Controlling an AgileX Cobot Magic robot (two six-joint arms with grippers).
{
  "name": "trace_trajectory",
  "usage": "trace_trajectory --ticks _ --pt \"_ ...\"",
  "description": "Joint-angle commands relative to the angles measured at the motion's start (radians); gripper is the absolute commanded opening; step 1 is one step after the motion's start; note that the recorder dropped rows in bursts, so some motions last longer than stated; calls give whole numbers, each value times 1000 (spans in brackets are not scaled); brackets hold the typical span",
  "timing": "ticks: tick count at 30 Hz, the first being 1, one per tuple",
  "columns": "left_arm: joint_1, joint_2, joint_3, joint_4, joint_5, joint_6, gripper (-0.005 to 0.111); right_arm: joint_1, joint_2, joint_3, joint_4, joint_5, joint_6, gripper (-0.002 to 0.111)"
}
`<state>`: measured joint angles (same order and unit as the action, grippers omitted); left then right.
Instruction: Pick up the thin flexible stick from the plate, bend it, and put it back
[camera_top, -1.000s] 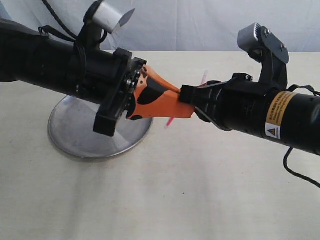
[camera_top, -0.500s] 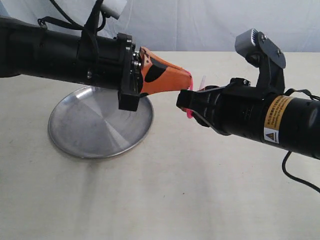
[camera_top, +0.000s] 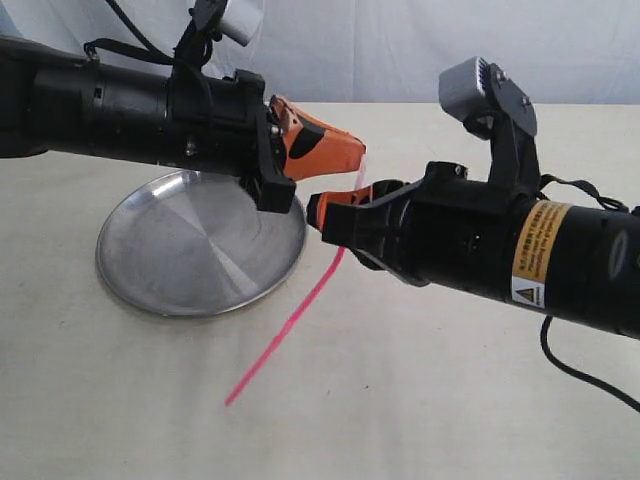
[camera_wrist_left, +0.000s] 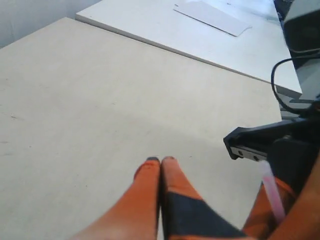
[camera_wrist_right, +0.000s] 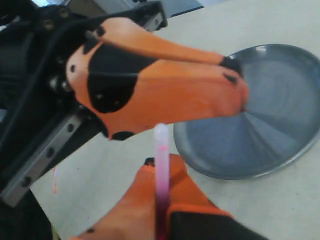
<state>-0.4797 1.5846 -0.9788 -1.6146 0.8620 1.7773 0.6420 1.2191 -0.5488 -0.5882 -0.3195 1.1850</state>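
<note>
**Thin flexible stick** (camera_top: 290, 330): bright pink, very slender, with whitish tip (camera_wrist_right: 161, 132).

**Location:** Off the plate (camera_top: 150, 270) and raised over the table (camera_top: 430, 400), beside the plate's rim on the side toward the right arm. Slanted, with the long free pink length hanging down toward the tabletop and the short whitish end up near the left gripper (camera_top: 358, 152). Cannot tell whether the low end touches the table.

**Right gripper** (camera_top: 322, 215): Clamped on the stick close to its upper end, pinching it between orange fingers (camera_wrist_right: 190, 200).

**Left gripper:** Fingers (camera_wrist_left: 145, 195) pressed flat together, with nothing seen between them. Just beside the whitish tip, not around it.

**Handling (judged):**
- Very light and springy rather than brittle.
- Probably smooth plastic, so liable to slide or swivel in a single pinch.
- Prone to sway along the long unsupported length.

**Where to take hold (judged):**
- For bending, take a second hold on the free pink length, well apart from the first, to form the curve between two grips.
- Avoid grips set close together, which are apt to kink it.

**Return (judged):** Lay flat across the plate, inside the low rim, and release gently to avoid spring-back and rolling out.
</note>
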Motion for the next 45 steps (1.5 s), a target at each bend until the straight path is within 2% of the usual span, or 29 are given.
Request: trace_trajectory --ticks 1,6,10,13,16,18,21,26,30,35,45 --pt "-1 -1 1 8 -6 -8 0 17 -6 -3 -13 -19 -5 -1" --pt "-1 -1 1 41 -38 -13 0 17 -6 -3 -13 -4 -5 -1" --pt "44 -1 1 79 -51 -83 0 17 -6 -3 -13 158 -32 -1" --pt "113 -1 1 125 -6 -198 0 14 -6 -5 -13 278 -51 -1" --pt "168 -1 1 236 67 -334 0 -11 -10 -5 -13 306 -58 -1" --pt "185 -1 -9 300 112 -396 1 -40 -14 -5 -13 306 -60 -1" --pt "187 -1 -31 362 166 -493 10 -78 -17 -5 -13 299 -60 -1" --pt "154 -1 -39 373 285 -506 42 -96 -17 -15 -13 216 -80 -1" --pt "95 -1 -39 428 286 -514 64 -96 -17 -53 -11 209 -95 -1" --pt "27 -1 -39 464 279 -510 67 -96 -17 -104 -11 213 -98 -1" --pt "-41 -1 -39 456 283 -494 67 -96 -17 -116 -11 220 -105 -1"
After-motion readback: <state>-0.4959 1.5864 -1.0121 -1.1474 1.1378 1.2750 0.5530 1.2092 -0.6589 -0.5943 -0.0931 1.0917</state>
